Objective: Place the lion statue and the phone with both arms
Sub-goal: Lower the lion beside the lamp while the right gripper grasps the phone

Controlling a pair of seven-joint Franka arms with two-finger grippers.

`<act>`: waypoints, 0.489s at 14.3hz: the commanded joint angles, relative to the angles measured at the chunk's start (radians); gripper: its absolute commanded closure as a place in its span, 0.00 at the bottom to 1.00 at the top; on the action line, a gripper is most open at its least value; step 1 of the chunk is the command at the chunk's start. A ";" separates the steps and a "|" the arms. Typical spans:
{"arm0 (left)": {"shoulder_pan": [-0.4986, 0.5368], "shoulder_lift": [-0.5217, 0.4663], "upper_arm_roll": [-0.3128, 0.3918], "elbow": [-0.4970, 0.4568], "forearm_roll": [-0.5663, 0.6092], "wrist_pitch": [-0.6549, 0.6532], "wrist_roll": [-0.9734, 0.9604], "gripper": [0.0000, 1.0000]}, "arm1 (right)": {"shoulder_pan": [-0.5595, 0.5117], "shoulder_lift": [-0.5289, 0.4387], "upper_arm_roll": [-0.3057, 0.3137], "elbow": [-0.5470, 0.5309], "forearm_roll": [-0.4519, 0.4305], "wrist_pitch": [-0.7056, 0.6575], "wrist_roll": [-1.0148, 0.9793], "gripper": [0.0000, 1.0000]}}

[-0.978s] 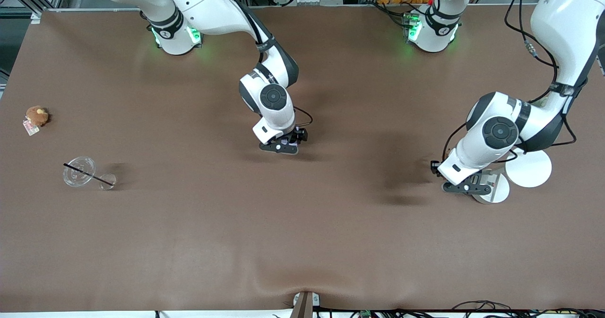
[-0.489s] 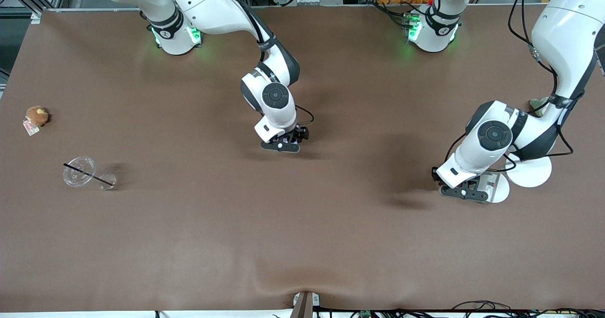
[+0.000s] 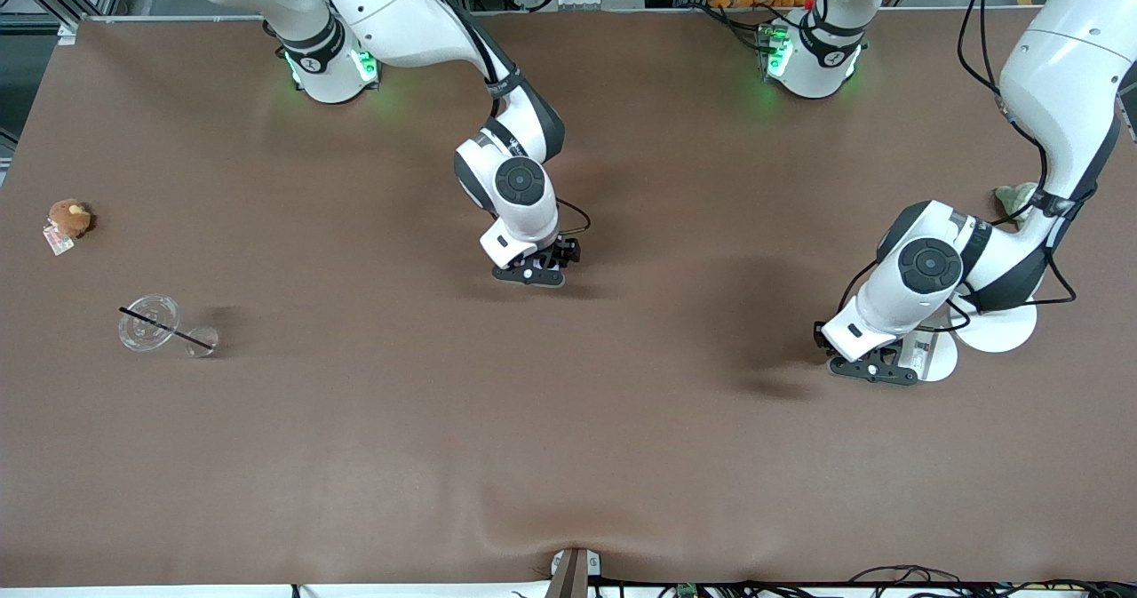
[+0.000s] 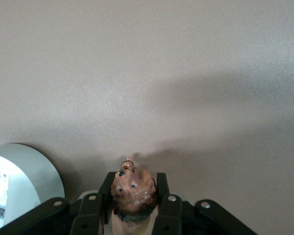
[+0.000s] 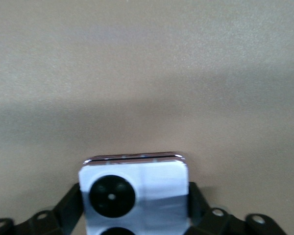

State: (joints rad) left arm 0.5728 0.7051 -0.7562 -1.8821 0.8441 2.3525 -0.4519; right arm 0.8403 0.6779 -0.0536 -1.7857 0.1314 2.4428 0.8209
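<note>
Lion statue [image 4: 133, 192] is clamped in the left pincer [image 4: 133, 196] above the tabletop [image 3: 568, 420]; the right pincer [image 5: 135, 205] is closing on the phone [image 5: 135, 196].

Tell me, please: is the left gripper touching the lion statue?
Touching. In the left wrist view, the left gripper has a finger pressed against each side of the lion statue, with no gap showing on either side.

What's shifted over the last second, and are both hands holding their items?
The left hand, gripping the reddish-brown lion statue, drifted toward the front camera beside the white discs. The right hand barely moved, just closing on the pale lavender phone. Nothing released; table items unchanged.
</note>
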 commanded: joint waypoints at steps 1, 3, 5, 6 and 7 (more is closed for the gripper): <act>0.006 0.019 -0.005 0.021 0.015 0.005 0.005 0.00 | 0.011 0.014 -0.005 0.008 -0.016 0.015 0.029 1.00; 0.003 0.014 -0.005 0.028 0.009 0.005 -0.005 0.00 | 0.000 -0.010 -0.006 0.008 -0.016 -0.007 0.024 1.00; 0.002 0.002 -0.017 0.029 0.004 -0.005 -0.011 0.00 | -0.026 -0.088 -0.044 0.008 -0.016 -0.068 0.017 1.00; 0.004 -0.015 -0.023 0.029 -0.020 -0.010 -0.011 0.00 | -0.033 -0.124 -0.081 0.008 -0.022 -0.105 0.000 1.00; 0.004 -0.031 -0.031 0.031 -0.063 -0.022 -0.011 0.00 | -0.033 -0.161 -0.141 0.008 -0.024 -0.134 -0.047 1.00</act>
State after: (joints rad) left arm 0.5730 0.7106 -0.7681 -1.8539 0.8296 2.3518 -0.4567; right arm 0.8301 0.6290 -0.1239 -1.7549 0.1274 2.3866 0.8158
